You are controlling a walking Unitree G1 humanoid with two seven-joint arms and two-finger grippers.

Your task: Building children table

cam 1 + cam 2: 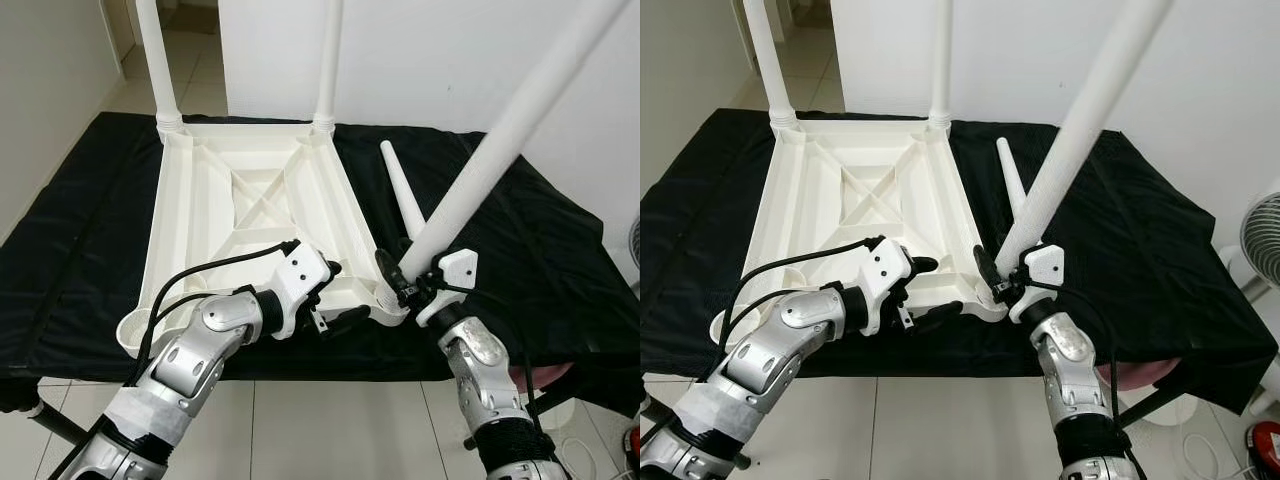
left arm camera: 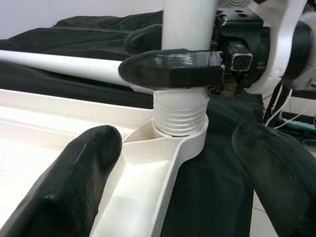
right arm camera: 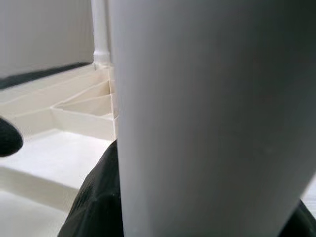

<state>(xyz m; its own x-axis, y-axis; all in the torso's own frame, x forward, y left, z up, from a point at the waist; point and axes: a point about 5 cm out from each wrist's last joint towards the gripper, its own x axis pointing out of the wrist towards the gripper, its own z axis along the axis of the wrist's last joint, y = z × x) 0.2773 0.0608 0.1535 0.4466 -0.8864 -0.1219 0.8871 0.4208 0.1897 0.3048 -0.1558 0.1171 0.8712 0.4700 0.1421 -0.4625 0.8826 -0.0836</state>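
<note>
Right claw point(image 1: 398, 280) clamped on leg point(image 1: 500, 140) tilted toward one o'clock in frame's point(image 1: 250, 200) near corner socket point(image 2: 180, 143); left claw point(image 1: 335, 300) apart, bracing; straighten leg before twisting.

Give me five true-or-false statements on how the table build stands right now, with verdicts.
1. The tabletop lies upside down on the black cloth. True.
2. All four legs are fitted. False: two far legs stand in their sockets, the right gripper holds a third, and a fourth, loose leg lies on the cloth.
3. The right gripper is shut on the third leg at the near right corner socket. True.
4. That leg stands upright. False: it leans toward the robot's right.
5. The left gripper grips the loose leg. False: it is open beside the near right corner.
</note>
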